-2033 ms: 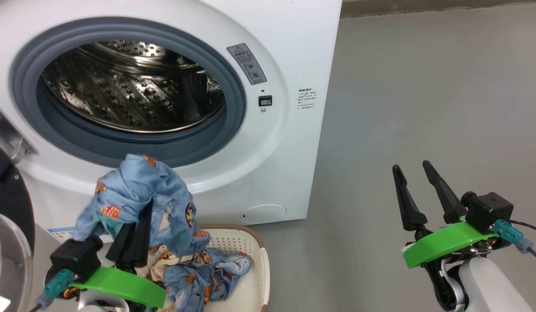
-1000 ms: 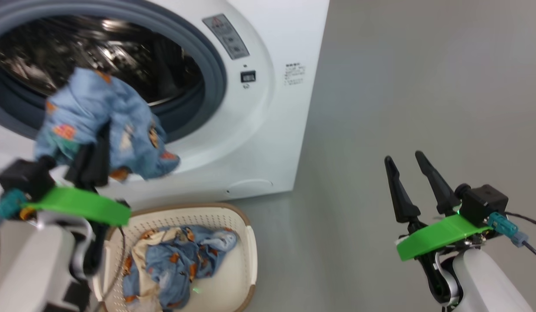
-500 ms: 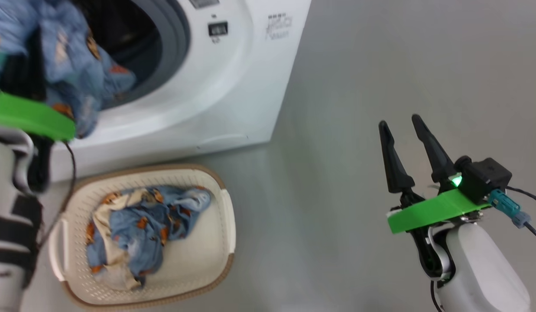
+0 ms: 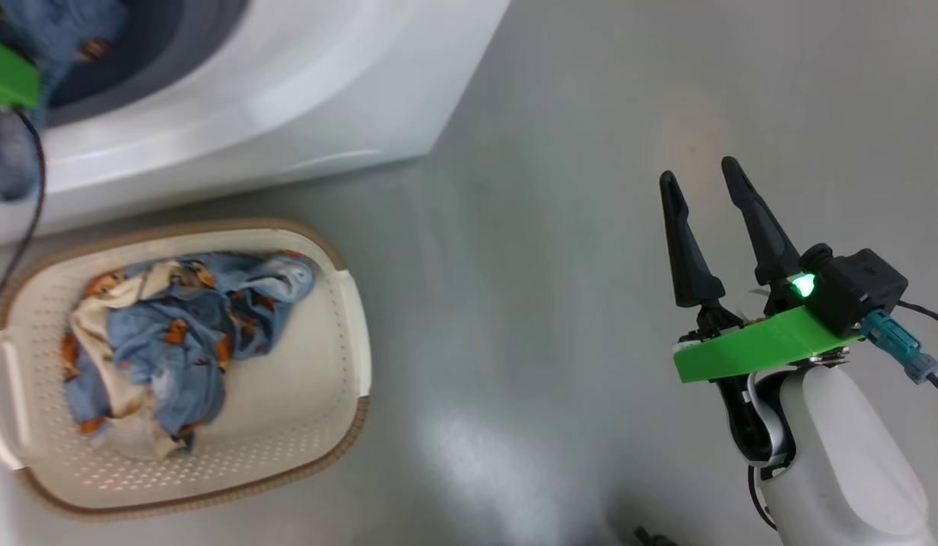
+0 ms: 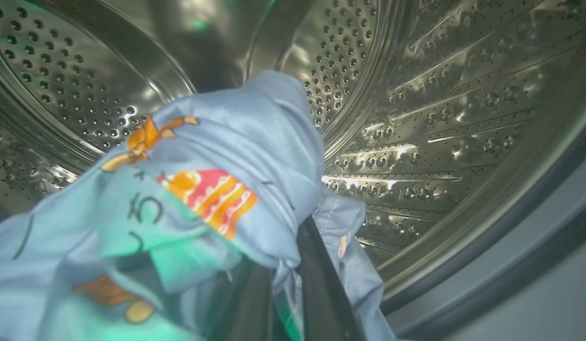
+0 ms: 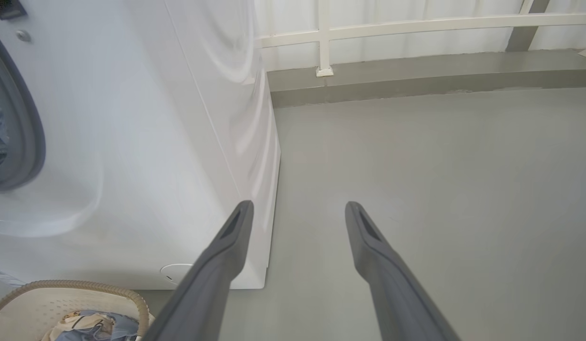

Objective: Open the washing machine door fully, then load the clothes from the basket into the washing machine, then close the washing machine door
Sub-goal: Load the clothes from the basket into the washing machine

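Since two seconds earlier, the left gripper (image 5: 293, 284) had carried its garment (image 5: 217, 166) from above the basket (image 4: 349, 334) across to the machine (image 4: 287, 91) and into the drum (image 5: 416, 118). The head camera had also swung, so the machine sat at the far left edge of its view.

Steel drum wall with rows of holes curved all round the garment, and the grey gasket (image 5: 520, 222) crossed the near right corner of the left wrist view. Nothing stood between the gripper and the drum's depth. The blue cloth with orange prints lay draped over the two dark fingers and hid their tips; the fingers were pinched together on a fold of it, and a tail of cloth hung down on their right.

The rest of the clothes (image 4: 173, 334) lay bunched in the basket's left half, on the floor (image 4: 552, 303) just near the machine's front.

The right gripper (image 4: 699, 168) hung well apart to the right over bare floor, its fingers spread and empty, pointing past the machine's right corner toward a white rail (image 6: 416, 23) at the far wall.
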### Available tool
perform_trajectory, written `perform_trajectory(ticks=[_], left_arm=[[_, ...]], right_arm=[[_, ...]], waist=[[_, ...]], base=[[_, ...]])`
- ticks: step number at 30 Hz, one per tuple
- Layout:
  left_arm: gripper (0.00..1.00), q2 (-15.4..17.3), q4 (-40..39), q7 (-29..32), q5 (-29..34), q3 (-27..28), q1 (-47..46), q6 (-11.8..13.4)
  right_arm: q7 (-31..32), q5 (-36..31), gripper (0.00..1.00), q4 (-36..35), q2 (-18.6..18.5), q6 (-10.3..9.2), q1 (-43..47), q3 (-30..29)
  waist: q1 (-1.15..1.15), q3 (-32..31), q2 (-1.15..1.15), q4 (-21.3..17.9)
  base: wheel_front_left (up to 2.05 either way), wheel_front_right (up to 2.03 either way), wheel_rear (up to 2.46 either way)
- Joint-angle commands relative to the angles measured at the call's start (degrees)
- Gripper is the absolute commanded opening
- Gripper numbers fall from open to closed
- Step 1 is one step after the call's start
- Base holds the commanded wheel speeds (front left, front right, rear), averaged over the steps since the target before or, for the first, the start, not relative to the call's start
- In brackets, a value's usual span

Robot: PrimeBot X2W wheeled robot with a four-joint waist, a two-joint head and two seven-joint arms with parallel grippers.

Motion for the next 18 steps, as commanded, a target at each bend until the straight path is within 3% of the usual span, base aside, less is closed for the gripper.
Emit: perform_trajectory(ticks=[1,7,16,17,18], left_arm=[[0.0,3.1,-0.5,-0.3,-0.3,0.6,-2.2,-0.2],[0.0,4.6,1.7,-0.3,0.3,0.5,-8.7,-0.2],[0.0,3.6,-5.1,-0.3,8.4,10.5,-10.1,-0.2],[0.19,3.4,-4.6,-0.3,8.6,11.4,-9.8,-0.2],[0.5,3.0,-3.1,-0.3,8.6,12.1,-9.2,-0.1]], right_arm=[[-0.5,-0.6,1.0,-1.6,0.3,0.26,0.2,0.7],[-0.5,0.0,1.0,-2.5,0.3,0.26,0.4,1.7],[-0.5,1.0,1.0,-3.2,0.4,0.26,1.0,1.8],[-0.5,1.1,1.0,-3.1,0.4,0.26,1.0,1.8],[-0.5,1.3,1.0,-3.0,0.4,0.26,0.9,1.9]], waist=[[-0.01,2.9,0.0,-2.0],[-0.01,4.4,0.0,-3.5],[-0.01,5.4,0.0,-5.0],[-0.01,5.3,0.0,-5.0],[-0.01,5.2,0.0,-4.9]], base=[[0.0,0.0,0.0],[0.0,0.0,0.0],[0.0,0.0,0.0],[0.0,0.0,0.0],[0.0,0.0,0.0]])
